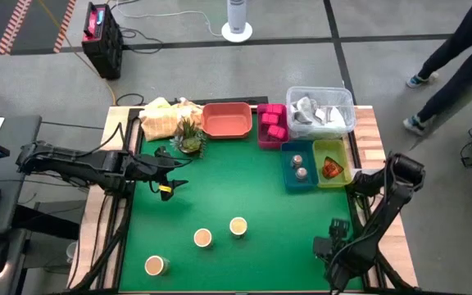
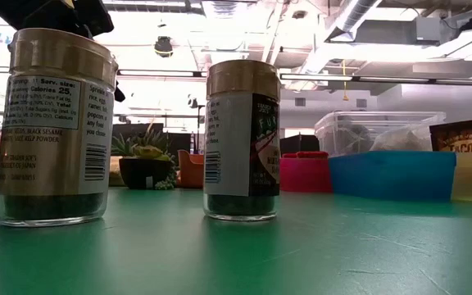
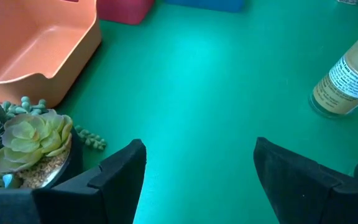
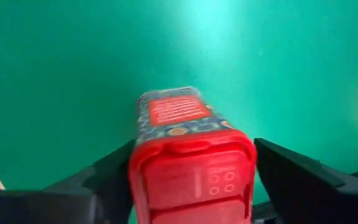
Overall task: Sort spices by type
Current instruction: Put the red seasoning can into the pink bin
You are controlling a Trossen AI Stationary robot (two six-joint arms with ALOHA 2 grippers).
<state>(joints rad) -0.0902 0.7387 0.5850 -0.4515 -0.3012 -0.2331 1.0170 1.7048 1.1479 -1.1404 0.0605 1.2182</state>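
Observation:
Three spice jars with tan lids stand on the green mat near its near edge [image 1: 238,226], [image 1: 202,238], [image 1: 154,265]; two show close in the low view [image 2: 52,127], [image 2: 242,139]. Magenta packets [image 1: 273,124] sit in the magenta tray, two small grey jars [image 1: 299,166] in the blue tray, and a red-orange packet [image 1: 331,168] in the yellow-green tray. My left gripper [image 1: 179,174] [image 3: 197,155] is open over bare mat beside the potted plant [image 1: 189,139]. My right gripper [image 1: 334,233] [image 4: 194,152], near the table's near right corner, is closing on a red-lidded patterned tin [image 4: 179,118]. My right gripper has the tin's red lid end [image 4: 191,177] between the two open fingers, one on each side. The blue patterned body [image 4: 176,115] points forward, away from the fingers, over the green mat. Whether it is lifted clear or lying on the mat, I cannot tell.
An empty orange tray [image 1: 226,120] and a clear plastic box [image 1: 319,111] stand along the far edge, with a crumpled tan bag [image 1: 161,119] at the far left. The middle of the mat [image 1: 244,180] is bare. A person's legs [image 1: 453,61] show beyond the table's far right corner.

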